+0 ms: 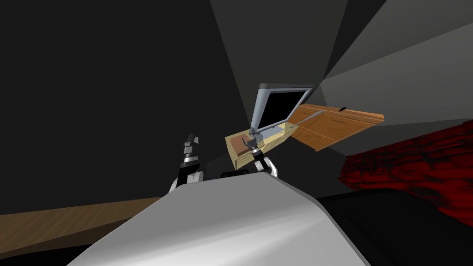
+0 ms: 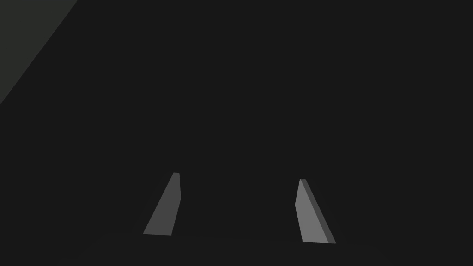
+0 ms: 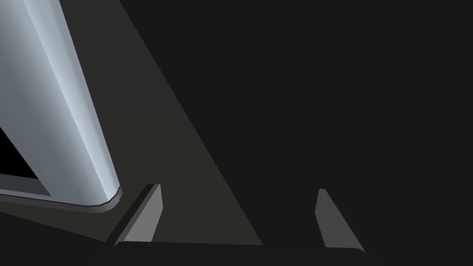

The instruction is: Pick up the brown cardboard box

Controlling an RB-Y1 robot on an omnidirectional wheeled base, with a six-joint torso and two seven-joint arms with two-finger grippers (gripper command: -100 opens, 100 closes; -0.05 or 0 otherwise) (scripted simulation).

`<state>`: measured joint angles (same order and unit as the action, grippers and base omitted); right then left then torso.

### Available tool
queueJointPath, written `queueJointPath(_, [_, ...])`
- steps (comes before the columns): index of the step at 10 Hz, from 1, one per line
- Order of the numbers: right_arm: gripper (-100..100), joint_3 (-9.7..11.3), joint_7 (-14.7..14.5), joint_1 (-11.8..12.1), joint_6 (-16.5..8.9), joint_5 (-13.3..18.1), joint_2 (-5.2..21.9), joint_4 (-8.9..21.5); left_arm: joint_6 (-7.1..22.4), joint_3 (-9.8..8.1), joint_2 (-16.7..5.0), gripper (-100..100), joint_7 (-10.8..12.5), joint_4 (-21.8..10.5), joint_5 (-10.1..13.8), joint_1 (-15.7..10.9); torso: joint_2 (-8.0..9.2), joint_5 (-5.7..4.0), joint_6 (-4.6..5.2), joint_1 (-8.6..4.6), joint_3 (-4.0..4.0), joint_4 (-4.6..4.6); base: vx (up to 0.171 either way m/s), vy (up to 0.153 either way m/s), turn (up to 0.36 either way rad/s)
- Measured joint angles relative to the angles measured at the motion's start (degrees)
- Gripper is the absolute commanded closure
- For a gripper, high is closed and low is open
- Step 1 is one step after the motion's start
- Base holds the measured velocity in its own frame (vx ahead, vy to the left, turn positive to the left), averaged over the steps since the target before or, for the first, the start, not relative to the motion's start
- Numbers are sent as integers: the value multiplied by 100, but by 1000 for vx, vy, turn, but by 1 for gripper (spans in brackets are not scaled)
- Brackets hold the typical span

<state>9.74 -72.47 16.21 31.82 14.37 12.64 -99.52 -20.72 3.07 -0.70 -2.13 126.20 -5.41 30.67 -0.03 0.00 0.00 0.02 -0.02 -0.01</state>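
Cardboard box (image 1: 238, 144), brown and flat, lies on the top of the pale wooden desk (image 1: 244, 161) at its left end. A monitor (image 1: 277, 107) with a grey frame and a black screen stands on the same desk just beside the box, toward the right end.

The right gripper (image 1: 252, 141) is up at the desk's front edge, at the box's right side, between box and monitor. It does not look to be touching the box, though the head view is too small to be sure. In its wrist view the right gripper (image 3: 238, 187) has its jaws apart with nothing between them, and the monitor's grey frame (image 3: 60, 106) rises close beside one finger.

The left gripper (image 1: 191, 138) is raised to the left of the desk, well apart from the box. Its wrist view shows the jaws (image 2: 239, 176) spread wide and empty.

An orange-brown cabinet (image 1: 337, 124) stands past the desk's right end.
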Motion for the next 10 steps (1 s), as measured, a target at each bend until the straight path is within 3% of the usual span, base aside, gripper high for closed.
queueJointPath(5, [-100, 81, -707, -77, 75, 190, 37, 303, 0, 0, 0, 0, 0, 0, 0, -1, 1, 0, -2, 0, 1, 1, 5, 7, -57])
queueJointPath(6, [-100, 112, -869, -155, 131, 269, 27, 503, 0, 0, 0, 0, 0, 0, 0, 0, 0, 0, 0, 0, 0, 0, 6, 11, -63])
queueJointPath(10, [-100, 165, -1442, -215, 231, 430, 108, 802, 0, 0, 0, 0, 0, 0, 0, -1, 0, 0, -2, 1, 0, 0, 5, 7, -41])
